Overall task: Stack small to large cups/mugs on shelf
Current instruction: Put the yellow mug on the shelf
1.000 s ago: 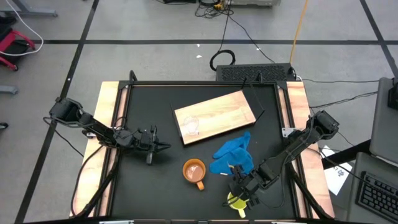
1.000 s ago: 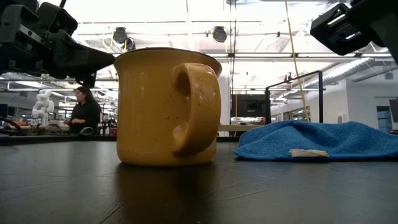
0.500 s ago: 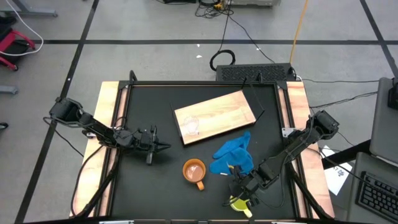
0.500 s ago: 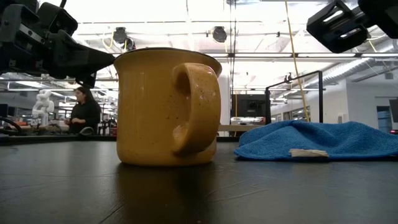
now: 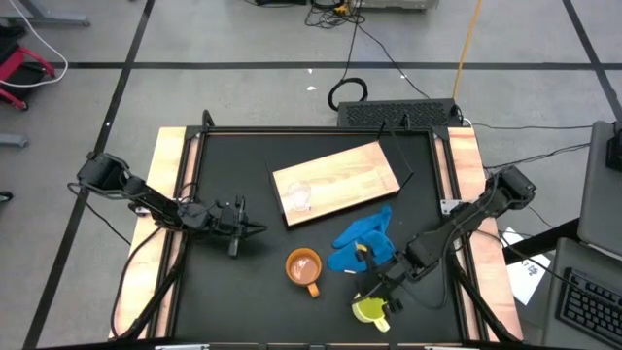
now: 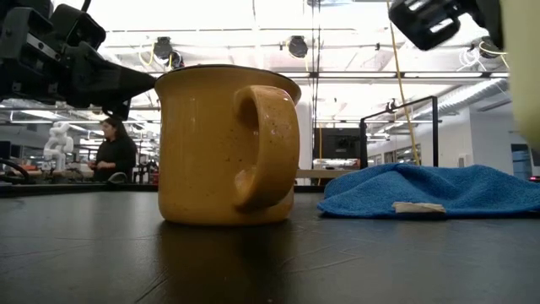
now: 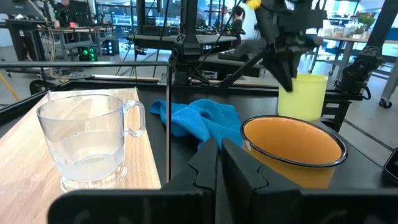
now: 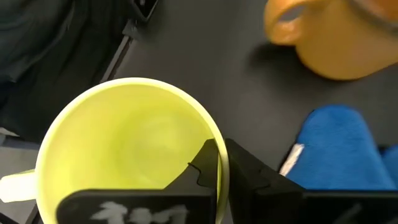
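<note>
High: yellow mug (image 5: 369, 310) at table's near edge, right gripper (image 5: 381, 296) clamped on its rim. Orange mug (image 5: 303, 267) beside blue cloth (image 5: 364, 243); glass cup (image 5: 297, 198) on shelf (image 5: 335, 181).
Low: orange mug fills centre, cloth behind.
Left wrist: left gripper (image 7: 219, 163) pinched shut, empty.
Right wrist: rim between fingers (image 8: 245, 171), black tabletop (image 8: 205, 68).

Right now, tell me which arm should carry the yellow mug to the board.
The right. Its gripper is already shut on the yellow mug's rim at the table's front edge. The left gripper waits shut and holds nothing, beside the wooden board where the glass cup stands.
</note>
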Motion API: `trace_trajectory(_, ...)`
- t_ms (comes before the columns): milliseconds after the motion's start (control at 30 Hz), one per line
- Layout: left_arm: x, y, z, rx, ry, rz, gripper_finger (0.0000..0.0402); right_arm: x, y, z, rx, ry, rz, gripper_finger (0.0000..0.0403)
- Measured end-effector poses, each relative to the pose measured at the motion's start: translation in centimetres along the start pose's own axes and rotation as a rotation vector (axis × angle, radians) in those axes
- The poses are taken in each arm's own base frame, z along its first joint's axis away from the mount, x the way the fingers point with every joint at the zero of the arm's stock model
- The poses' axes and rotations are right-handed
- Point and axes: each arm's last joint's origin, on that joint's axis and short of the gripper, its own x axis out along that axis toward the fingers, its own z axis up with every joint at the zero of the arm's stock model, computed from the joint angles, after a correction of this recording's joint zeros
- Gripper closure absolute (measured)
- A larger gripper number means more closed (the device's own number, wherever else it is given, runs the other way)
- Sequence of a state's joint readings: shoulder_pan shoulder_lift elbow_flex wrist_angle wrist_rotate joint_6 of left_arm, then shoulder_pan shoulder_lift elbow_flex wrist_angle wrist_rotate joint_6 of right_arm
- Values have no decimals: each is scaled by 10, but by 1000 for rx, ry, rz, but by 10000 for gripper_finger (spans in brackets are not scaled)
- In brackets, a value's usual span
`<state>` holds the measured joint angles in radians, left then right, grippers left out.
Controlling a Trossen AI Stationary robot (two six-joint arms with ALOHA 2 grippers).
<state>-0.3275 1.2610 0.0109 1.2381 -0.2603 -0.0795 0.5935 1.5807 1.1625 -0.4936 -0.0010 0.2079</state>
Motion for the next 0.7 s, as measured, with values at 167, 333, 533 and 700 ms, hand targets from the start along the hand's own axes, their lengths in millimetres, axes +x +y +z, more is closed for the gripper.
trace_trajectory(167, 0, 0, -1, 2, 9, 1, 376, -20, -1, -1, -13, -51, -54, 401)
trace_trajectory(333, 0, 0, -1, 8, 9, 1, 376, -32, -5, -18, -12, -128, -57, 402)
trace_trajectory(533, 0, 0, -1, 8, 9, 1, 376, -45, -14, -44, 31, -224, -42, 402)
trace_trajectory(700, 0, 0, -1, 1, 8, 0, 376, -54, -20, -68, 66, -264, -75, 402)
